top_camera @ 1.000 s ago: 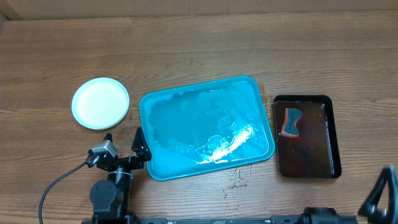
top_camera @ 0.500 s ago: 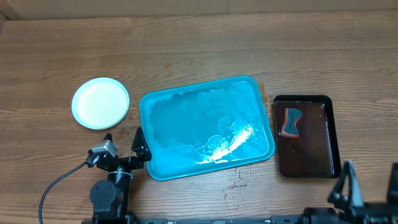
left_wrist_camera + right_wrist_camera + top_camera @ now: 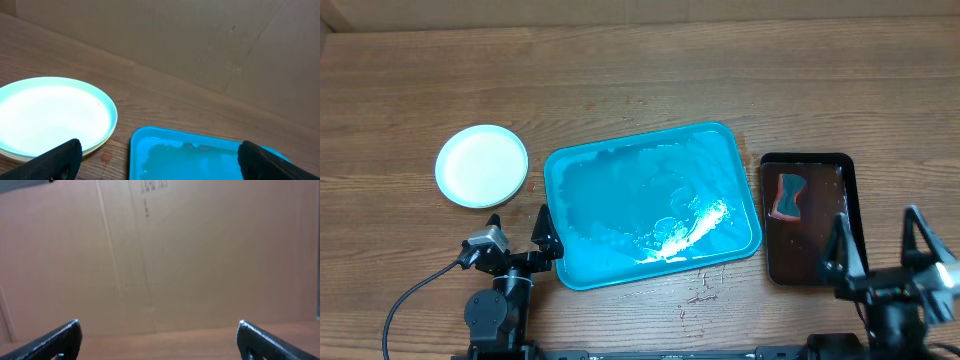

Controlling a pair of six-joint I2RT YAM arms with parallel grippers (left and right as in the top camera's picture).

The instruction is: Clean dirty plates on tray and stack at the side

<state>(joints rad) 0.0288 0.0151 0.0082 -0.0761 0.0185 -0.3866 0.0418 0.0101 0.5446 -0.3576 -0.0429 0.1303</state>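
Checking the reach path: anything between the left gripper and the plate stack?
Nothing visible. The open left gripper sits near the plate stack, with only bare table between them; the tray lies to the side of that path.

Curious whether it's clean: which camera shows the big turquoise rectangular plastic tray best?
Overhead: the whole turquoise plastic tray shows, wet-looking with pale streaks. The left wrist view catches only a corner; the right wrist view, none.
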